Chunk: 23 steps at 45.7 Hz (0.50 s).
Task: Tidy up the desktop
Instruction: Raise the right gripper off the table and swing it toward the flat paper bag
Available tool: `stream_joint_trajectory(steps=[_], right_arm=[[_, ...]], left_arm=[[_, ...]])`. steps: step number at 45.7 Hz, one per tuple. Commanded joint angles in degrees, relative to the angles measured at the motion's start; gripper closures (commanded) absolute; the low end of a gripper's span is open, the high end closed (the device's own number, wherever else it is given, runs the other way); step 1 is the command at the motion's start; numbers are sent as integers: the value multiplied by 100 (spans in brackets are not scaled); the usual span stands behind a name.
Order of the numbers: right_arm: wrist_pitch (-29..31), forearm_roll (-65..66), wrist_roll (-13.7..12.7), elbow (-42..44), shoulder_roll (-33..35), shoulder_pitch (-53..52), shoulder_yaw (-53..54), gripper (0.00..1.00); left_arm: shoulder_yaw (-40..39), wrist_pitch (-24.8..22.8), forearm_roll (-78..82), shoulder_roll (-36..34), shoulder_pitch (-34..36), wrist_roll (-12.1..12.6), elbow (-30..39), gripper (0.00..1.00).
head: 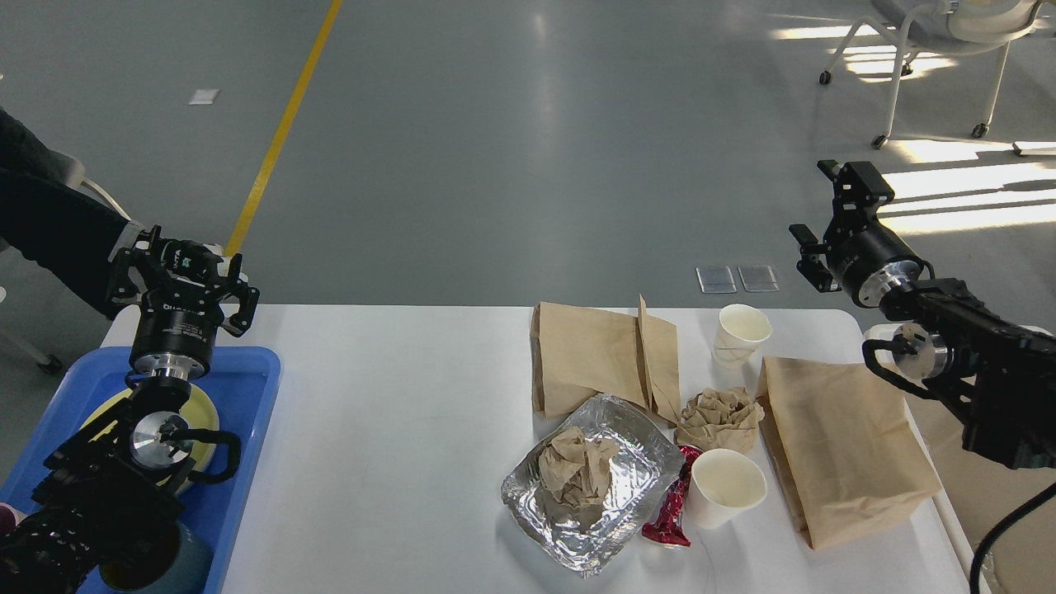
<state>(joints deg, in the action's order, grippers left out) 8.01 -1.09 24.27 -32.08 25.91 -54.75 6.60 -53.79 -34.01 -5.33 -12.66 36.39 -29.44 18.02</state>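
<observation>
The white desktop [396, 412] fills the lower view. On its right half lie a flat brown paper bag [598, 359], a second brown bag [841, 445], a foil tray [635, 462] holding crumpled paper [577, 474], a crumpled paper ball [719, 417], two paper cups [740, 334] [726, 487] and a red wrapper [672, 511]. My left gripper [181, 285] is open above the table's far left corner. My right gripper [829, 210] is open and empty, raised beyond the table's far right corner.
A blue tray [247, 388] at the left edge holds a yellow plate [202, 408] and a grey-blue cup [177, 565]. A cream bin [1006, 503] stands at the right edge. A person's dark sleeve [49, 231] reaches to my left gripper. A chair [907, 33] stands far right.
</observation>
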Motion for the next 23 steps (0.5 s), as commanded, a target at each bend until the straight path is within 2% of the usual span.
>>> stream_joint_trajectory(steps=[1,8,13,18,23], right_arm=[[17,30,-72,9,11,-570,-1457,0],[341,39,-353,18,-33,-1265,-3198,0],[1043,39,-774,79,-112,-1809,-4183,0],[2106,30,-1494,70,-252,-2284,-4693,0],[3100,30,-2600,88,-297,-2610,-4800,0]], left_arm=[[0,0,6,0,0,0,0,3],[0,0,6,0,0,0,0,3],[0,0,-3,0,0,0,0,3],[0,0,6,0,0,0,0,3],[0,0,6,0,0,0,0,3]])
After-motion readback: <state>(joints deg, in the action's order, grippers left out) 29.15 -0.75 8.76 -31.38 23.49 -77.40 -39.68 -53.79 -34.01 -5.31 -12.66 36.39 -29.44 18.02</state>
